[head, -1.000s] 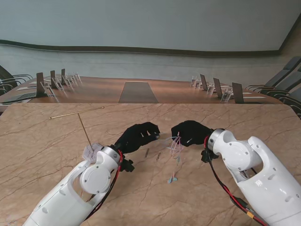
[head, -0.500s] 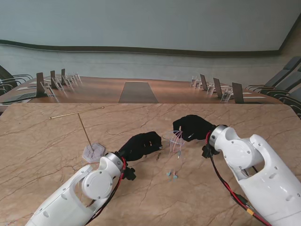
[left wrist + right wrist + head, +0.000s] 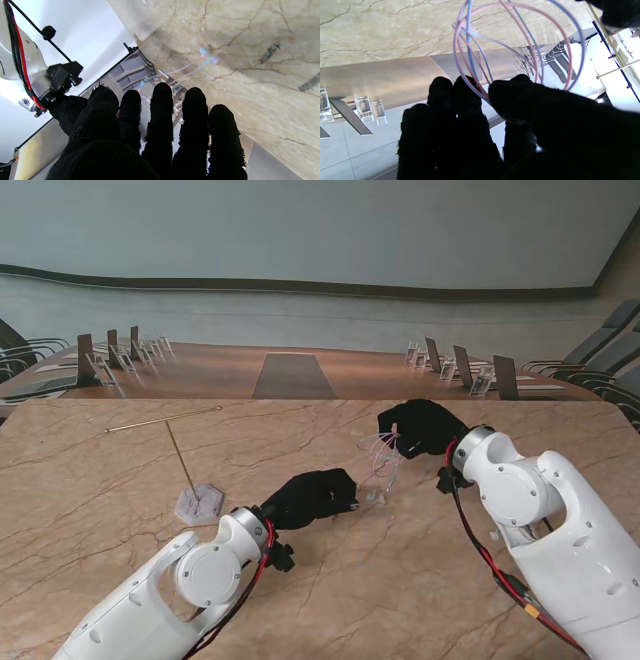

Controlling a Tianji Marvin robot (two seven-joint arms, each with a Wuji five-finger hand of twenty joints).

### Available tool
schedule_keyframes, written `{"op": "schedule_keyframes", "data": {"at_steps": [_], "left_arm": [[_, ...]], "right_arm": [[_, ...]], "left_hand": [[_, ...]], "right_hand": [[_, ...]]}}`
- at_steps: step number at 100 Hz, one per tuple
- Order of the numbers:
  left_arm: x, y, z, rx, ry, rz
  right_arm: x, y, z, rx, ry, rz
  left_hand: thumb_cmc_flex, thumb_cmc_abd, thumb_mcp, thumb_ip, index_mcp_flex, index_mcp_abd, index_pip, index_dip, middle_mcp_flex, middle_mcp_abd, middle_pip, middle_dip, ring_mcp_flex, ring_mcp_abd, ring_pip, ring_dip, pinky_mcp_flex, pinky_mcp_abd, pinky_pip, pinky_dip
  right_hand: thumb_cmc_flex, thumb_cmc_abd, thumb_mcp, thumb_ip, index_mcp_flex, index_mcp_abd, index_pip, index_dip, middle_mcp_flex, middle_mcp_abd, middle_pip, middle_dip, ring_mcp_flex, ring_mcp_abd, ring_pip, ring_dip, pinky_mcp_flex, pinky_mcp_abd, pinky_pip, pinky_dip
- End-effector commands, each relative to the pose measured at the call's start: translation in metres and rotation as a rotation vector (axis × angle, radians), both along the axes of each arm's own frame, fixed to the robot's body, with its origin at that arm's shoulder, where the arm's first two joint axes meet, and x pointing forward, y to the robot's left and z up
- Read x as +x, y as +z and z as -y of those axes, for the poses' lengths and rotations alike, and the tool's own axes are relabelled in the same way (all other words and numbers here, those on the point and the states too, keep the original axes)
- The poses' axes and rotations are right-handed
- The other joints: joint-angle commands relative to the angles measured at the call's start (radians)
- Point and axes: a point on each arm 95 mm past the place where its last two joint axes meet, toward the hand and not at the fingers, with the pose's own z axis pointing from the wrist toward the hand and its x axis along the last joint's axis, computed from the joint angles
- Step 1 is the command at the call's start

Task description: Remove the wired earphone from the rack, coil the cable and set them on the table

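Coiling is the step in hand: the right hand (image 3: 420, 428) pinches several pink-and-blue loops of the earphone cable (image 3: 517, 42) between thumb and fingers, holding them raised over the bench (image 3: 90, 480), with the buds (image 3: 207, 56) hanging near the surface. The left hand (image 3: 315, 496) hovers just beside the dangling strands, fingers partly curled, grasping nothing. The rack (image 3: 190, 470) stands bare. Next, I judge, gather the loose tail, then lower the coil.
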Motion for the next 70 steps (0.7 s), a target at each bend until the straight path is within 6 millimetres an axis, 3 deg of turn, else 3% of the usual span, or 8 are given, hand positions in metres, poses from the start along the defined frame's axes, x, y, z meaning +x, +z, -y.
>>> {"op": "schedule_keyframes", "data": {"at_steps": [1,29,58,70], "left_arm": [[-0.004,0.001,0.01,-0.011,-0.03,-0.015],[-0.013,-0.008,0.041,-0.003,-0.131,-0.096],[-0.022,-0.016,0.066,0.024,-0.221,-0.167],[-0.024,-0.019,0.072,0.045,-0.244,-0.199]], "right_arm": [[-0.001,0.0,-0.001,0.008,-0.007,0.003],[-0.004,-0.009,-0.003,0.033,-0.033,0.008],[-0.009,-0.003,-0.009,0.041,-0.001,0.013],[-0.01,-0.001,-0.011,0.034,0.013,0.019]], "left_hand": [[0.039,0.014,-0.013,0.021,0.016,0.002,-0.007,-0.023,0.013,-0.005,0.006,0.005,0.003,0.02,-0.001,0.004,-0.001,0.008,0.032,0.024],[0.047,0.013,-0.012,0.021,0.055,-0.004,-0.219,-0.175,-0.02,0.003,-0.177,-0.18,-0.046,-0.005,-0.202,-0.132,-0.079,-0.001,-0.052,-0.106],[0.049,0.037,-0.008,0.019,0.109,-0.003,-0.472,-0.356,0.009,0.008,-0.171,-0.194,-0.026,0.007,-0.194,-0.136,-0.067,0.008,-0.032,-0.122],[0.033,0.085,-0.009,0.019,0.023,0.02,-0.542,-0.406,0.0,0.012,-0.162,-0.183,-0.032,0.011,-0.183,-0.127,-0.071,0.004,-0.032,-0.119]], "right_hand": [[-0.023,-0.05,0.051,0.029,0.033,-0.008,0.063,0.033,0.021,0.105,0.034,0.017,0.045,0.111,0.085,0.016,0.04,-0.064,0.039,0.035],[-0.018,-0.052,0.047,0.041,0.04,-0.004,0.063,0.031,0.026,0.113,0.035,0.019,0.05,0.123,0.088,0.017,0.052,-0.05,0.042,0.033],[-0.012,-0.051,0.04,0.038,0.037,0.001,0.059,0.028,0.026,0.114,0.035,0.019,0.051,0.126,0.088,0.016,0.056,-0.044,0.043,0.031],[-0.014,-0.046,0.037,0.034,0.033,-0.002,0.056,0.026,0.026,0.112,0.034,0.018,0.054,0.122,0.089,0.016,0.062,-0.045,0.043,0.028]]}}
